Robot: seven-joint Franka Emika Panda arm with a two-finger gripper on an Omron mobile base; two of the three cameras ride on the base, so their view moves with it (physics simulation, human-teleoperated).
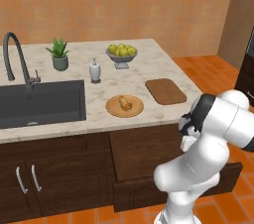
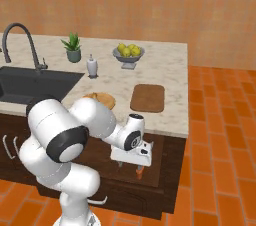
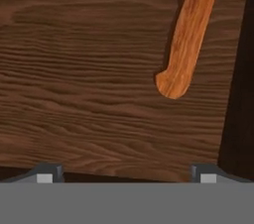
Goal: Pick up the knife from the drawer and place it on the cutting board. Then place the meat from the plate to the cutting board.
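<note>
Fingertips of the claw sit wide apart at the bottom of the hand view, so the claw is spread and holds nothing. It hangs low inside the open drawer, looking down at the drawer floor. Just ahead of it lies the knife, its orange-red handle resting on the wood off to one side of the line between the fingertips; the blade runs out of the hand view's frame. In the right base view an orange tip pokes out just below the claw.

Farther back, on the counter, the plate carries the meat, and the board beside it is bare. Behind them stand a soap bottle, a fruit bowl, a plant and the sink.

By my judgement the task is barely begun: the drawer is open, but the knife is not yet gripped, and both moves to the board remain.
</note>
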